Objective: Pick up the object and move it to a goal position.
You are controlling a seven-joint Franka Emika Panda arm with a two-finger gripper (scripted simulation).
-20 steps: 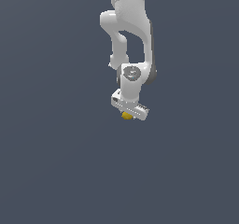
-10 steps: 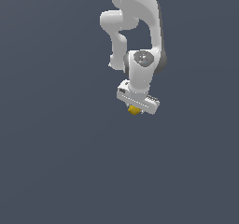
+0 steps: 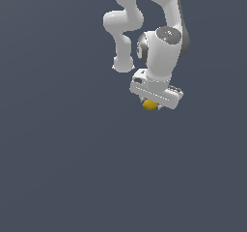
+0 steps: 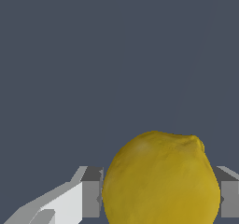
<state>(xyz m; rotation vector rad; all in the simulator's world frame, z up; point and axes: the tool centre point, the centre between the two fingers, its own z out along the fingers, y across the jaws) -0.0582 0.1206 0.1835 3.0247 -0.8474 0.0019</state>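
Pickup looks done: the gripper [image 3: 153,102], right of centre in the upper half of the exterior view, is clamped on the yellow object [image 3: 150,105], fingers [image 4: 91,199] pressing both sides. Carrying it to the goal remains; no goal marker shows.

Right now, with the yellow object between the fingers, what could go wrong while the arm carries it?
1. The yellow object is round and smooth, and the fingers touch only its sides, so it may slip or rotate out.
2. In the exterior view it hangs below the gripper with nothing visible supporting it, so a slip likely means a drop.
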